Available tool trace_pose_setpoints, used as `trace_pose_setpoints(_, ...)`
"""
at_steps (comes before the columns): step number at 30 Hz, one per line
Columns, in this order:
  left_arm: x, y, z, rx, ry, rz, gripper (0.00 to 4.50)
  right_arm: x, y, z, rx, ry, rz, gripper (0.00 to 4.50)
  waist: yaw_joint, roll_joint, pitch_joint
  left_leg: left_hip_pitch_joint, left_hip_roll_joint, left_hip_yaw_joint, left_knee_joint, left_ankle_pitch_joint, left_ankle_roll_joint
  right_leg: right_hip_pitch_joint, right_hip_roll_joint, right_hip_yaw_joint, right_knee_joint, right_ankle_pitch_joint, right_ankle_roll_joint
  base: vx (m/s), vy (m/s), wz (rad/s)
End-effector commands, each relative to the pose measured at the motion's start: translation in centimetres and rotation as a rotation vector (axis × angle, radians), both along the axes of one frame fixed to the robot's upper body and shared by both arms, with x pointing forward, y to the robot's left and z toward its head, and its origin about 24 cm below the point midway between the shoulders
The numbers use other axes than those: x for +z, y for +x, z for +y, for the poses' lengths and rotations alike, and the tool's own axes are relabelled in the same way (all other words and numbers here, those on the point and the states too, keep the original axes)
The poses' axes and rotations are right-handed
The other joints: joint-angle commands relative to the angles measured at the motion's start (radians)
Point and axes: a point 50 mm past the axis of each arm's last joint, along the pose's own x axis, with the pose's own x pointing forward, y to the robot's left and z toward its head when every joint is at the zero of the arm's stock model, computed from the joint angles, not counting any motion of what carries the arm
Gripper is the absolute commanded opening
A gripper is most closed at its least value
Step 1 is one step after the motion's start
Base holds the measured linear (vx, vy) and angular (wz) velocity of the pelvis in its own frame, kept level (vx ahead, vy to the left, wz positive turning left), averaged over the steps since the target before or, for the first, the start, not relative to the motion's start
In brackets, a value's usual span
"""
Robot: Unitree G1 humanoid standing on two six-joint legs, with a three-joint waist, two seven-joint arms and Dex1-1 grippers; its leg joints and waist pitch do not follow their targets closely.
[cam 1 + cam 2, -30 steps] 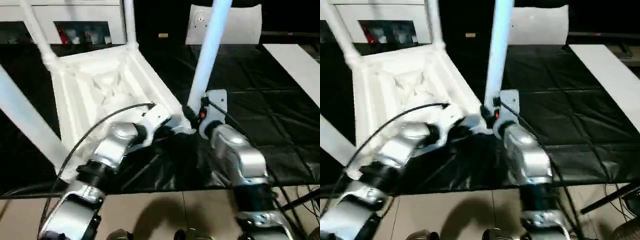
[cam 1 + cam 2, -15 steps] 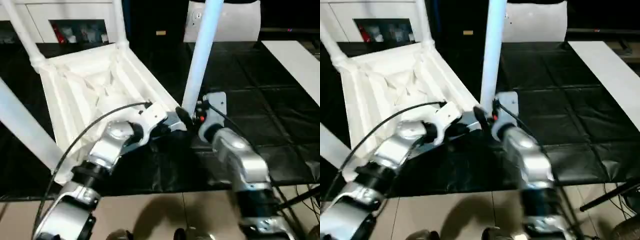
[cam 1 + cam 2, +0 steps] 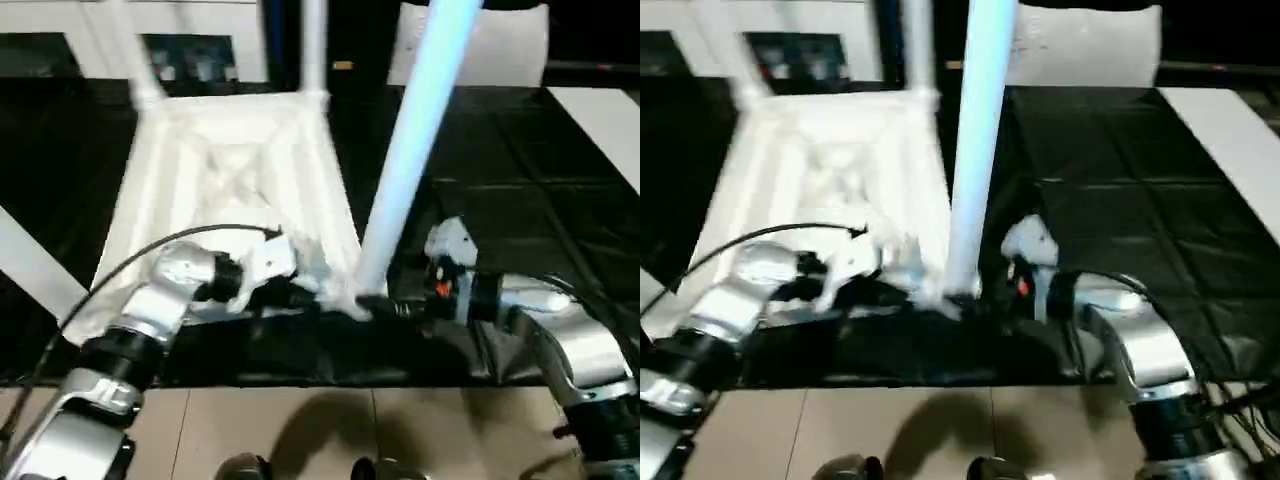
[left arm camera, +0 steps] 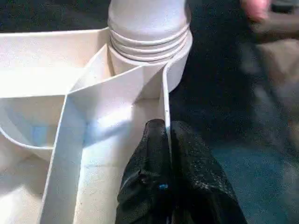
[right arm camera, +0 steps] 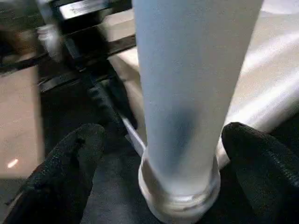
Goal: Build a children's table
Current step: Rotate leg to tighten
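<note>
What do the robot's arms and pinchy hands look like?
Both arms are shiny silver with rounded shells and black rings at the joints. A thin black cable loops over the left arm. The right arm has a white block near the wrist with a small red spot. Each gripper has two stubby black fingers with a rough, grainy surface.

Camera positions: head stereo pair, two wrist cameras.
Head pair looks down over tabletop (image 3: 235, 165); both wrist cameras sit close, sharing its near right leg (image 5: 187, 93).
</note>
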Motion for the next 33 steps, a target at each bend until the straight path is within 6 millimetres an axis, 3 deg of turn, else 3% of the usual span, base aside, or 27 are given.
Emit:
trace_pose_setpoints(1, 0.3, -0.9, -1.1, -0.163, 0.010, 0.008, 0.00, 0.2, -0.2, 0.2, 0.087, -0.003, 0.004, 4.38, 0.002, -0.002, -0.068, 0.010, 0.069, -0.017, -0.054, -0.063, 0.116, 0.061, -0.107, 0.063, -0.056, -0.055, -0.234, 0.000, 0.000, 0.00)
trace_pose_setpoints(6, 0.3, -1.3, -0.6, -0.246, 0.052, 0.022, 0.00, 0.1, -0.4, 0.5, 0.209, -0.005, 0.051, 4.04, 0.013, -0.006, -0.067, 0.009, 0.073, -0.017, -0.053, -0.074, 0.112, 0.060, -0.110, 0.062, -0.055, -0.080, -0.236, 0.000, 0.000, 0.00)
trace_pose_setpoints(7, 0.4, -1.3, -0.5, -0.258, 0.063, 0.023, 0.00, 0.1, -0.5, 0.6, 0.241, -0.016, 0.061, 3.80, 0.015, -0.004, -0.066, 0.010, 0.073, -0.017, -0.053, -0.085, 0.106, 0.058, -0.113, 0.063, -0.058, -0.098, -0.233, 0.000, 0.000, 0.00)
trace_pose_setpoints(15, 0.6, -1.2, 0.1, -0.277, 0.080, 0.025, 0.00, -0.2, -0.7, 0.7, 0.327, -0.018, 0.109, 3.23, 0.016, -0.010, -0.065, 0.008, 0.068, -0.017, -0.054, -0.106, 0.083, 0.060, -0.113, 0.063, -0.064, -0.174, -0.207, 0.000, 0.000, 0.00)
trace_pose_setpoints(21, 0.5, -1.3, 0.1, -0.281, 0.078, 0.024, 0.00, -0.3, -0.7, 0.6, 0.342, -0.017, 0.125, 2.78, 0.017, -0.006, -0.069, 0.007, 0.067, -0.017, -0.051, -0.077, 0.093, 0.060, -0.111, 0.062, -0.057, -0.115, -0.219, 0.000, 0.000, 0.00)
trace_pose_setpoints(26, 0.3, -1.4, 0.1, -0.279, 0.076, 0.024, 0.00, -0.6, -0.8, 0.8, 0.355, -0.012, 0.141, 2.25, 0.019, -0.006, -0.068, 0.007, 0.068, -0.017, -0.052, -0.091, 0.091, 0.060, -0.112, 0.061, -0.059, -0.127, -0.221, 0.000, 0.000, 0.00)
trace_pose_setpoints(33, 0.3, -1.4, 0.2, -0.269, 0.076, 0.023, 0.00, -0.9, -1.3, 0.9, 0.373, -0.011, 0.163, 2.05, 0.020, -0.007, -0.066, 0.007, 0.068, -0.017, -0.052, -0.091, 0.087, 0.059, -0.111, 0.062, -0.059, -0.132, -0.219, 0.000, 0.000, 0.00)
